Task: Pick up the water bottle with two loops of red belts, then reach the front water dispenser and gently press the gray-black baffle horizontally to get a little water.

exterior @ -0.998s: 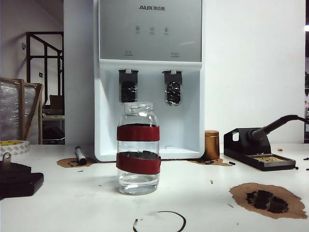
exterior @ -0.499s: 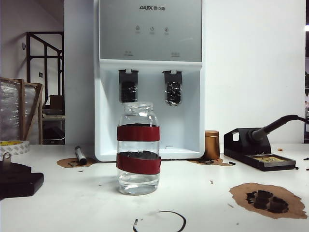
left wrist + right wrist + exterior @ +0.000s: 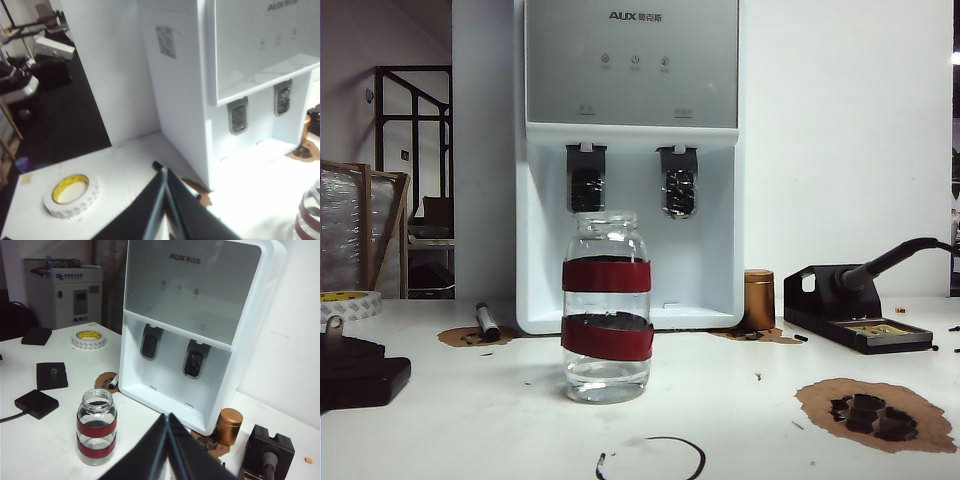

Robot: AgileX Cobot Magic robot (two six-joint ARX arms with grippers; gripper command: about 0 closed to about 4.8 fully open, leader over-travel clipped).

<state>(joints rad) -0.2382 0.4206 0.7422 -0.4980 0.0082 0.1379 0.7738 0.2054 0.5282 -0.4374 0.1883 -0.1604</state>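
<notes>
On the far left of the exterior view a roll of tape is lying at the table edge, and a dark marker is resting just left of the water dispenser. Neither arm is showing in this view. The left wrist view alone is showing the left gripper, its fingers pressed together on nothing, hanging above the table between the tape roll and the dispenser's side, where a small label too blurred to read is sticking.

The water bottle is standing upright on the table in front of the dispenser's bay, centred, with clear water sitting low inside it. The right wrist view is showing the right gripper, likewise squeezed closed and empty, hovering near the bottle without touching it, and is revealing the bottle's open mouth.

Compared with a second ago, the bottle, dispenser and table clutter are staying exactly where they were.

"AUX" is reading clearly on the silver panel. Right of the dispenser a copper cylinder is standing, then a black soldering stand.
</notes>
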